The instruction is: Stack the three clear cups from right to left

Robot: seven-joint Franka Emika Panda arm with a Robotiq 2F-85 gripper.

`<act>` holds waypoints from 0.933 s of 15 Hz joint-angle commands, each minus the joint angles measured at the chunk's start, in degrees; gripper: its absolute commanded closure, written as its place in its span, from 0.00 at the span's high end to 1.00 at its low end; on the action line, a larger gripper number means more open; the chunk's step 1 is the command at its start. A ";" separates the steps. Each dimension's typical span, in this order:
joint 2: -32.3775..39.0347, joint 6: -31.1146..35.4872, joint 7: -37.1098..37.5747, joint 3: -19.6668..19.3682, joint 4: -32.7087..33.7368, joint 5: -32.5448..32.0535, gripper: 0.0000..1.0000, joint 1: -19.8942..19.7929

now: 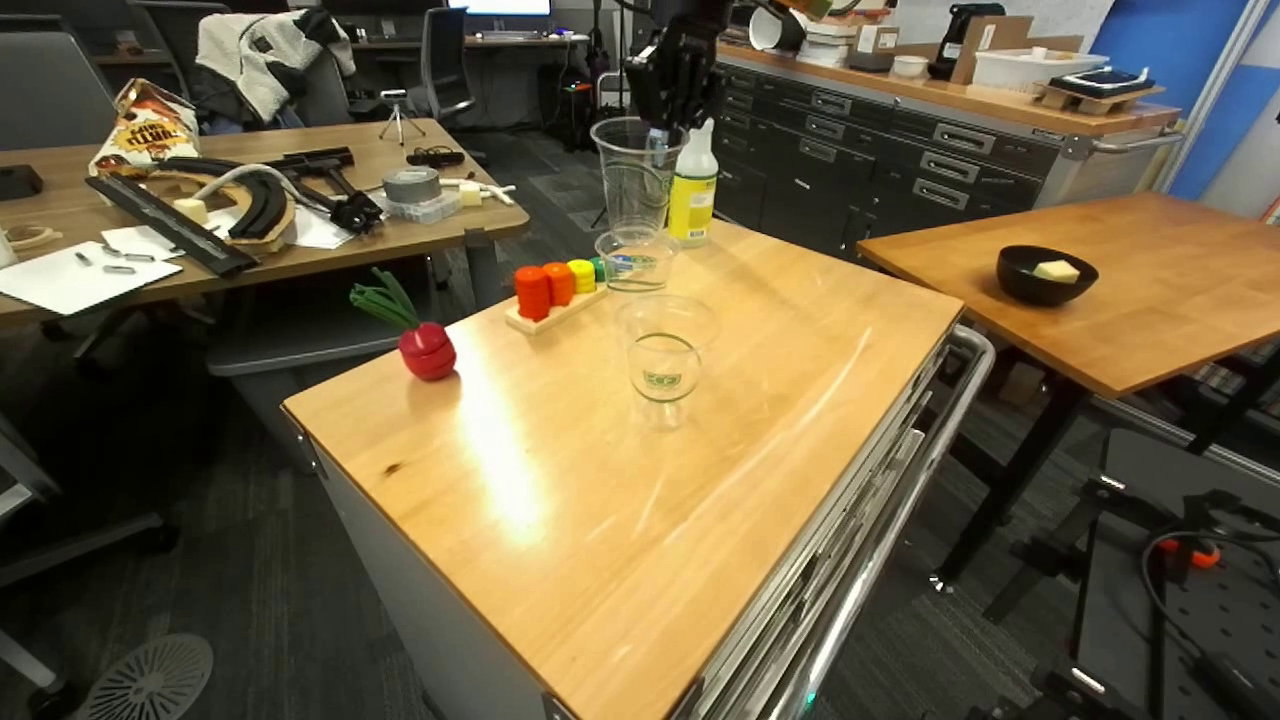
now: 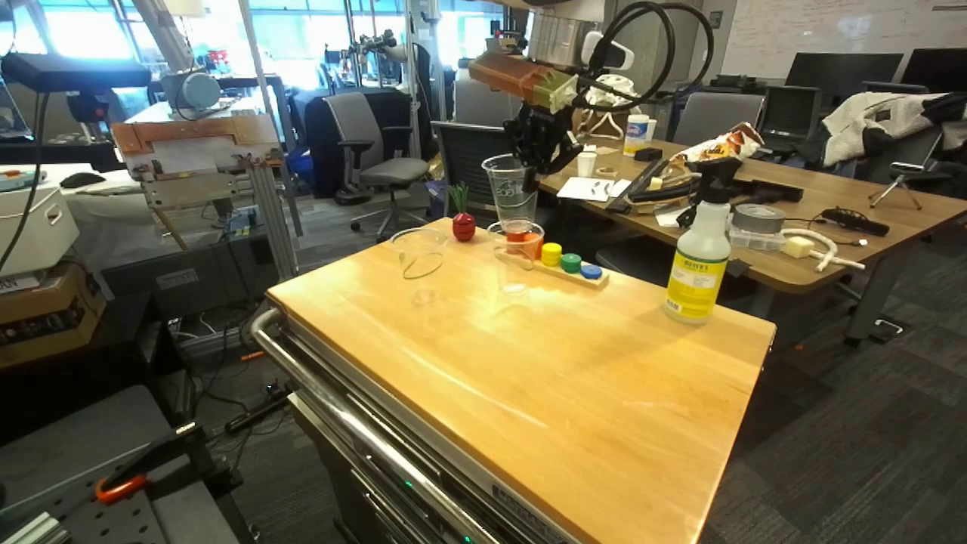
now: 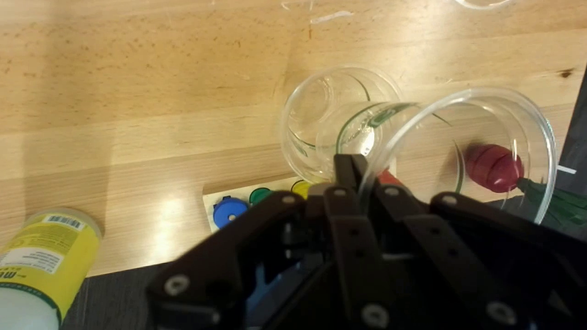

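A Franka Panda arm (image 2: 557, 38) reaches down from the top of both exterior views, its black gripper (image 2: 532, 181) pointing toward the wooden tabletop (image 1: 600, 480), fingers (image 3: 344, 169) pinched together on the wall of a clear cup (image 1: 630, 180). The held cup hangs mouth up and close to upright directly over a second clear cup (image 1: 640, 268), its base at the lower one's mouth; whether the two touch cannot be told. A third clear cup (image 1: 664, 345) stands upright nearby, apart from the pair. In the wrist view the fingers reach up from the bottom edge, the held cup's wide mouth showing to their right. Just beside the second cup sits a row of coloured discs (image 1: 557, 285); a red toy radish (image 1: 427, 350) and a spray bottle (image 2: 696, 279) stand near the tabletop's edges.
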 commanded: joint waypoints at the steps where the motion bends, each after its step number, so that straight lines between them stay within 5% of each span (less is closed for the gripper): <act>1: 5.01 -3.94 1.44 0.10 7.37 -1.07 0.01 -0.66; 7: 8.25 -7.73 0.45 0.56 10.19 -0.35 0.01 -1.87; 8: 8.29 -7.85 0.06 0.62 9.98 -0.40 0.29 -1.95; 9: 8.29 -8.13 -0.10 0.69 9.95 -0.37 0.30 -1.98; 14: 7.47 -7.74 -0.57 1.02 9.37 -0.37 0.66 -1.77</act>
